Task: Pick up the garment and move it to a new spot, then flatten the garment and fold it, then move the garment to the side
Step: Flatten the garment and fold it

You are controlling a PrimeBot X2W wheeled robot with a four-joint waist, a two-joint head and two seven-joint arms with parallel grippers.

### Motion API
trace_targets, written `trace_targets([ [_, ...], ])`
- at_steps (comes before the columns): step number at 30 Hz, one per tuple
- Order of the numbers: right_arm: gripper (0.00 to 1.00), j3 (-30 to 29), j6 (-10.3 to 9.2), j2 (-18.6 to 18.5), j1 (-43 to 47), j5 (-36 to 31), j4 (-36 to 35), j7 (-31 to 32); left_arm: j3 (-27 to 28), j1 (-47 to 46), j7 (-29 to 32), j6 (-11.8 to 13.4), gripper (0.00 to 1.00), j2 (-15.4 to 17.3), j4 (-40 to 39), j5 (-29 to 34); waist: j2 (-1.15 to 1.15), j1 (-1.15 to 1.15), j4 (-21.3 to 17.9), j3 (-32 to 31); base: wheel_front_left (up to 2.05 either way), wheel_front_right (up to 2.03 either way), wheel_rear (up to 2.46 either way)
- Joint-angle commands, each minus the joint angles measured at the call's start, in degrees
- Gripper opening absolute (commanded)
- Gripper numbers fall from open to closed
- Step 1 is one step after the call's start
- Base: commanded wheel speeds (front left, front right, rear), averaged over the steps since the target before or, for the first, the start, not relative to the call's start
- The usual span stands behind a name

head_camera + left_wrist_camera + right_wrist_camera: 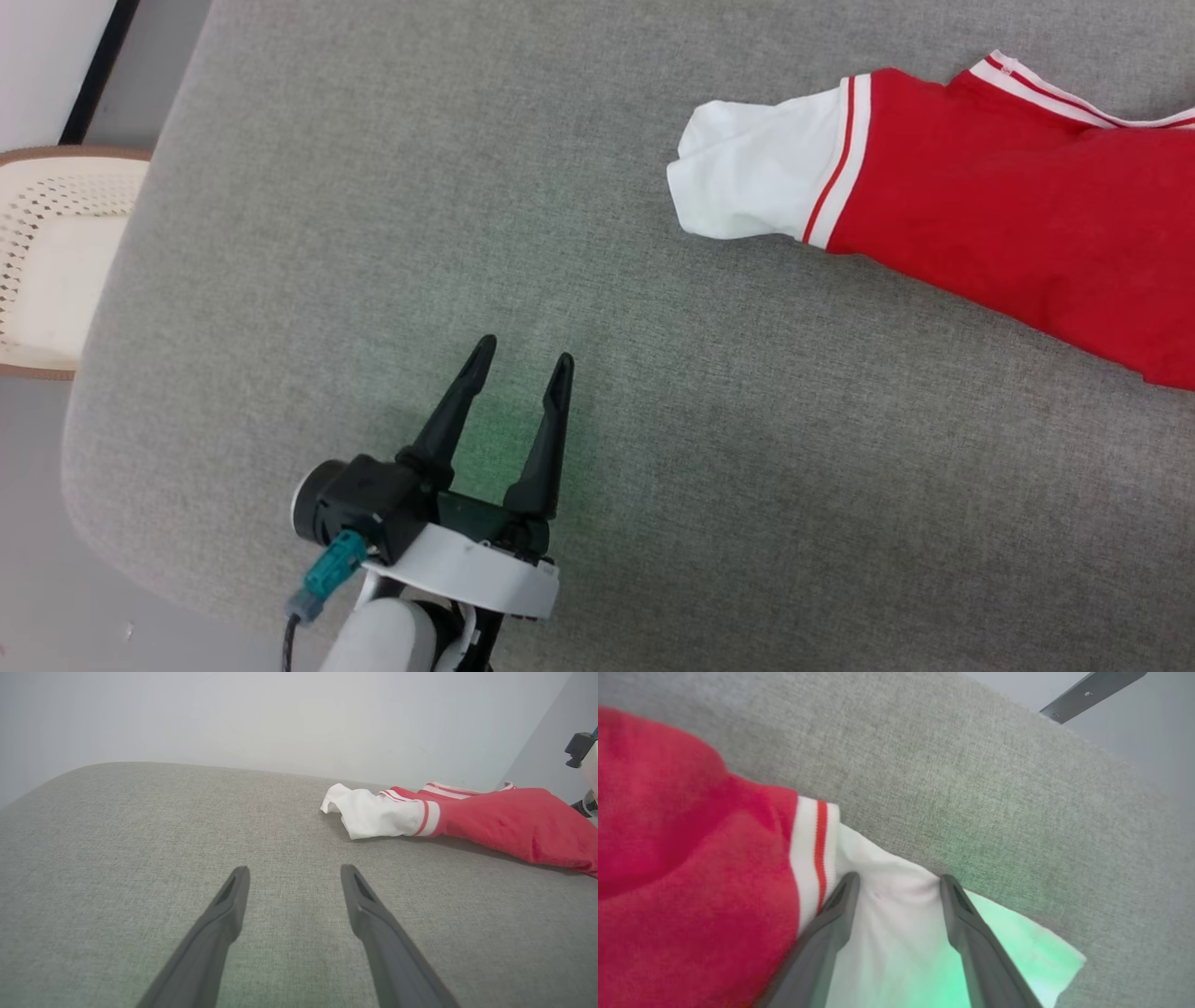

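Grey cloth (747, 485) is covering the big soft top that everything is resting on, and a pale wall (280, 718) is standing behind it. The garment (1008, 205) is lying bunched up on the grey cloth, at the upper right of the head view, and it is running off that view's right edge. Most of it is showing red. A white sleeve is sticking out at its left end, and a white band with red stripes (840, 159) is sitting between the white and the red.

The left gripper (524, 353) is hanging over bare grey cloth at the lower left of the head view, well apart from the garment. Its two dark fingers are standing spread apart with nothing between them. A soft green light is glowing on the cloth under it.

The right gripper (900, 879) is hanging right over the other white sleeve in the right wrist view. Its fingers are spread apart too, and white cloth is showing between them. I cannot tell if the tips are touching it. Green light is shining on the white cloth there.

A cream woven thing (47, 252) with little holes is peeking in at the left edge of the head view.
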Motion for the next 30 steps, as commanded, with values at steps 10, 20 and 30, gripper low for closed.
trace_targets([
  [10,0.0,3.78,0.06,3.05,4.02,2.24,4.84,0.76,2.18,-0.91,0.01,-1.57,1.0,-1.2,0.94,2.15,0.0,0.0,-1.17,-0.48,0.0,0.0,0.0],
  [20,0.0,5.11,0.21,7.08,2.35,3.48,5.13,-2.33,-3.78,-23.03,5.38,-2.32,1.0,5.93,4.32,0.93,0.0,0.0,-4.91,-0.17,0.0,0.0,0.0],
  [30,0.0,9.58,0.22,10.1,-2.64,4.03,2.17,-2.02,-24.91,-54.46,25.35,-2.25,1.0,11.36,26.34,-18.33,0.0,0.0,-10.33,3.76,0.0,0.0,0.0],
])
